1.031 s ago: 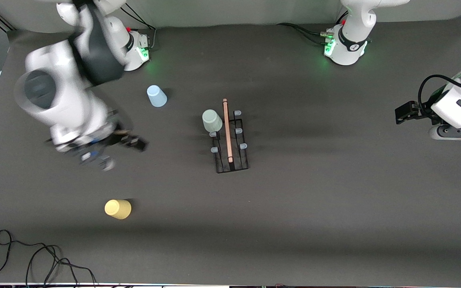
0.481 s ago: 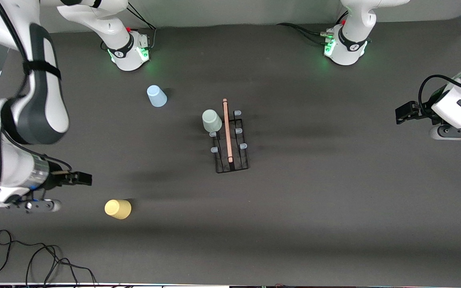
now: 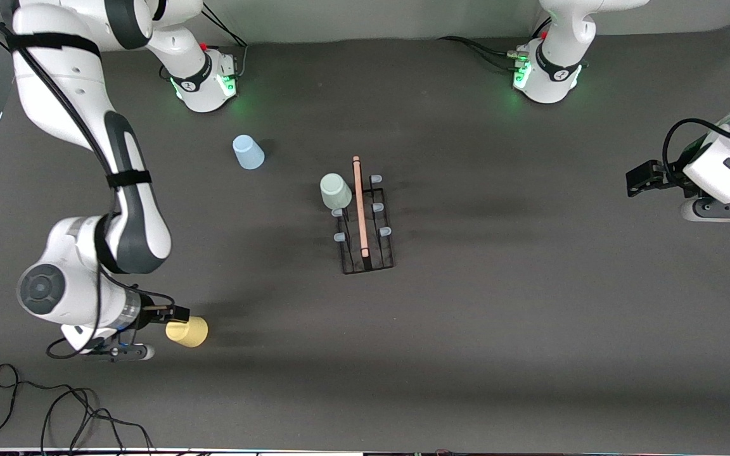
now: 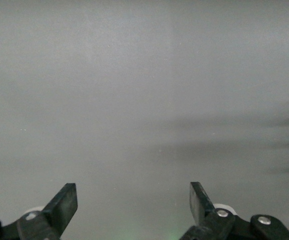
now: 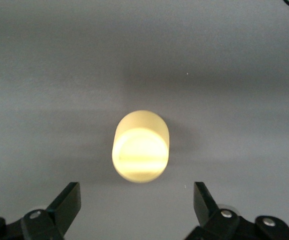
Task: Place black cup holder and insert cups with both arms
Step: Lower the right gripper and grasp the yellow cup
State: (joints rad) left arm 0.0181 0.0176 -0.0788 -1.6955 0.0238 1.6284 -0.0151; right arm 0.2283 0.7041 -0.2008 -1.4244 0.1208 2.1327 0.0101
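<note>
The black cup holder (image 3: 367, 253) stands mid-table with its wooden rod handle (image 3: 359, 206) on top. A pale green cup (image 3: 336, 190) sits on one of its pegs at the end nearest the bases. A light blue cup (image 3: 248, 152) stands upside down nearer the right arm's base. A yellow cup (image 3: 186, 330) stands upside down nearer the front camera. My right gripper (image 3: 177, 314) is still above the yellow cup, open and empty; its wrist view shows the cup (image 5: 140, 152) just ahead of the gripper (image 5: 137, 192). My left gripper (image 3: 640, 179) waits at its end of the table, and its wrist view shows it open and empty (image 4: 133, 192).
Loose black cables (image 3: 54, 411) lie at the table's front corner on the right arm's end. More cables (image 3: 479, 50) run by the left arm's base. The left wrist view shows only plain grey surface.
The right arm has swung from near the blue cup toward the front camera and come down; its gripper is now above the yellow cup. The left arm has not moved.
</note>
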